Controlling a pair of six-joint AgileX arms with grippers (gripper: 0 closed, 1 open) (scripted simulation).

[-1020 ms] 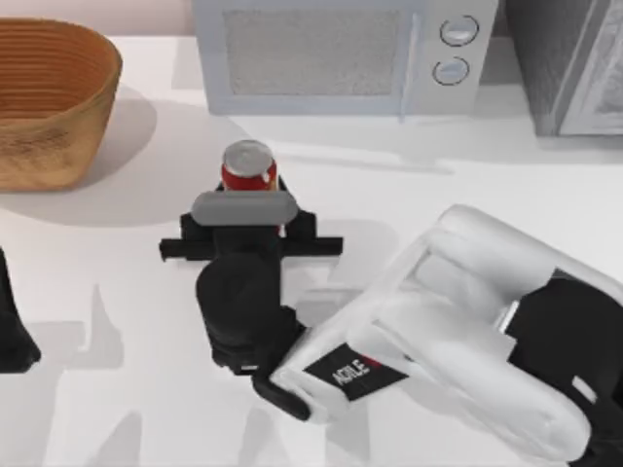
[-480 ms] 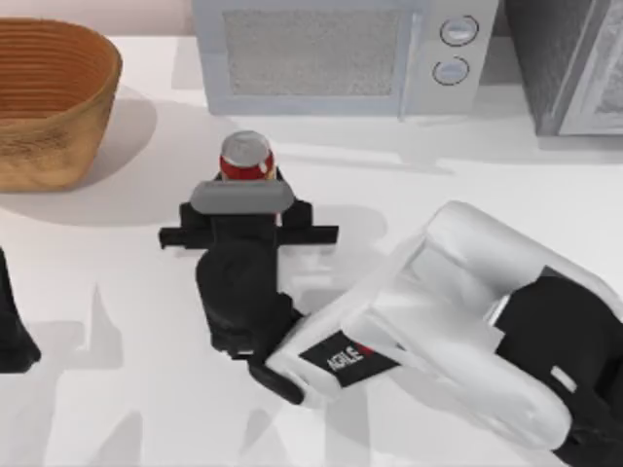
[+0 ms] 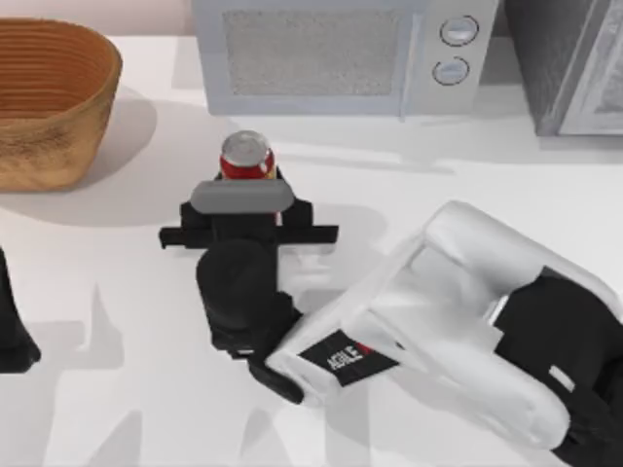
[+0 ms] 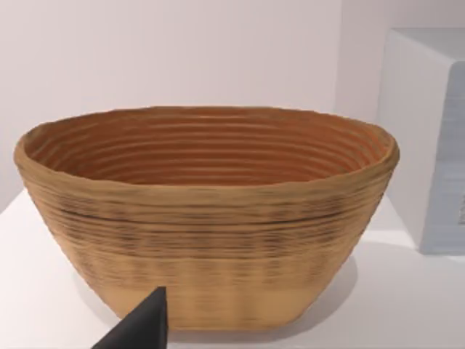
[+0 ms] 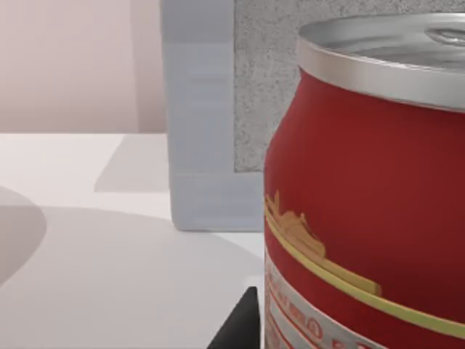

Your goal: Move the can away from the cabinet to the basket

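Your right gripper (image 3: 247,187) had closed in on the small red drink can (image 3: 246,158), now just ahead; grip cannot be told, woven wicker basket (image 3: 49,107) well left.

The right arm (image 3: 458,321) carries a black plate with white lettering reading "AGILE", followed by a red mark that cannot be made out. The can (image 5: 367,203) bears yellow label marks and small red print low on its side, neither legible.
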